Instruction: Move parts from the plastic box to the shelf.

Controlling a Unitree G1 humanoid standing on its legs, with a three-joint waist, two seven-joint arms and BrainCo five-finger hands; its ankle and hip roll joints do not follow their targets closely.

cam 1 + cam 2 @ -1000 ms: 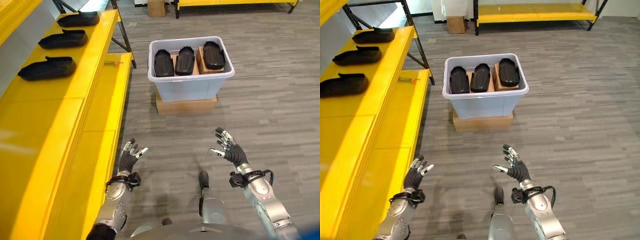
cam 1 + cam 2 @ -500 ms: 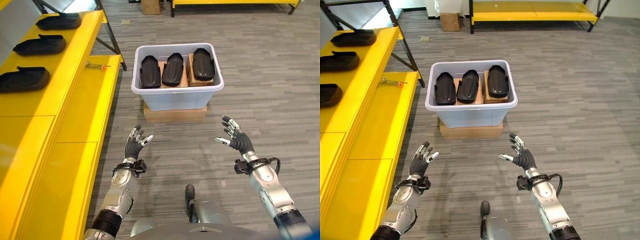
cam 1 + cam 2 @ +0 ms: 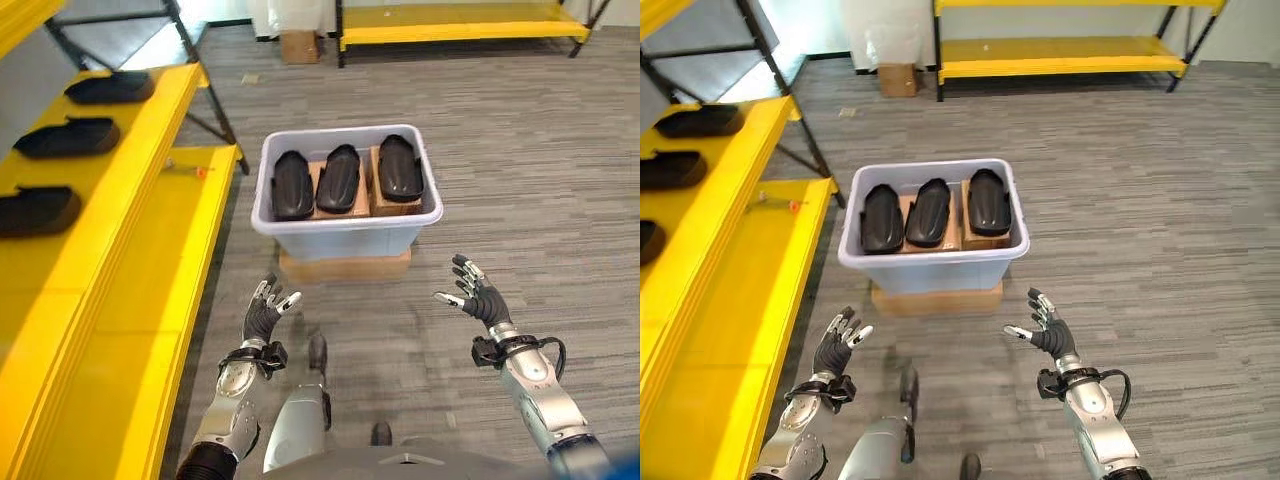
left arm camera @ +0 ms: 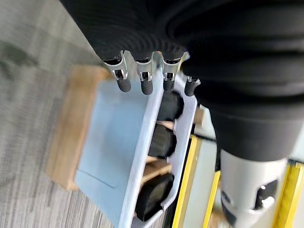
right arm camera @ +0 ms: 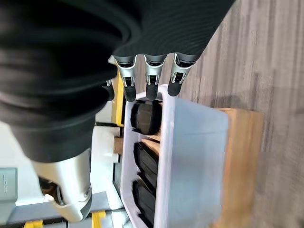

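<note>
Approach step: left hand (image 3: 265, 312) and right hand (image 3: 478, 298) spread empty at lower frame, short of plastic box (image 3: 345, 229) at centre holding three black parts (image 3: 338, 179); needed reaching in next.

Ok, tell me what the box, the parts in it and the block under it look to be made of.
Box: pale, opaque plastic with a smooth rolled rim. Parts: black, matte and moulded, probably plastic or rubber; I can't tell which. Block underneath: tan and flat-sided, likely cardboard or wood.
</note>
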